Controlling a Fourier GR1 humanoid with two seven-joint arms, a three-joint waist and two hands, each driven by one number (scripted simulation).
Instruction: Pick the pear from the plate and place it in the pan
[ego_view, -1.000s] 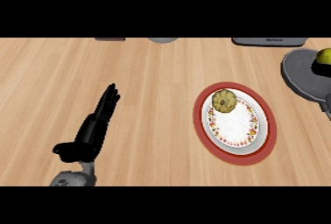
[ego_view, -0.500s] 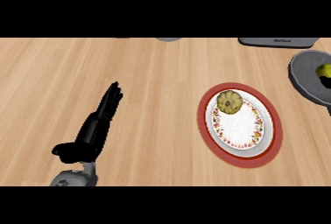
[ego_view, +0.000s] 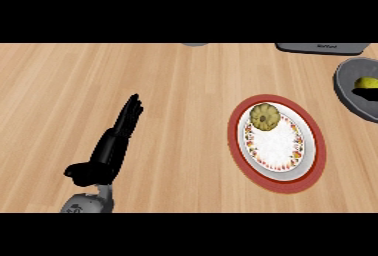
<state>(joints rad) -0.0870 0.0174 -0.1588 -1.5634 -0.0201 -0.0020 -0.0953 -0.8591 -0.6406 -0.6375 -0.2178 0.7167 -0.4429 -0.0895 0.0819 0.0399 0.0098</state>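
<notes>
Lying at the near left of the wooden counter (ego_view: 173, 95), the left hand (ego_view: 109, 149) is open, its black fingers straight and held together, pointing toward the far right, with the thumb sticking out to the left near the wrist. It holds nothing and touches none of the objects. The right hand's black fingers show at the right edge of the head view, at the pear.

A round olive-yellow fruit sits on the far part of the plate (ego_view: 233, 140), a white plate with a patterned ring and a broad red rim that lies to the right of centre, well apart from the left hand. The pan (ego_view: 351, 97), dark grey, is cut off by the right edge, farther away than the plate; the yellow pear (ego_view: 366, 83) lies inside it. A grey appliance (ego_view: 322, 48) shows along the far edge at the right.
</notes>
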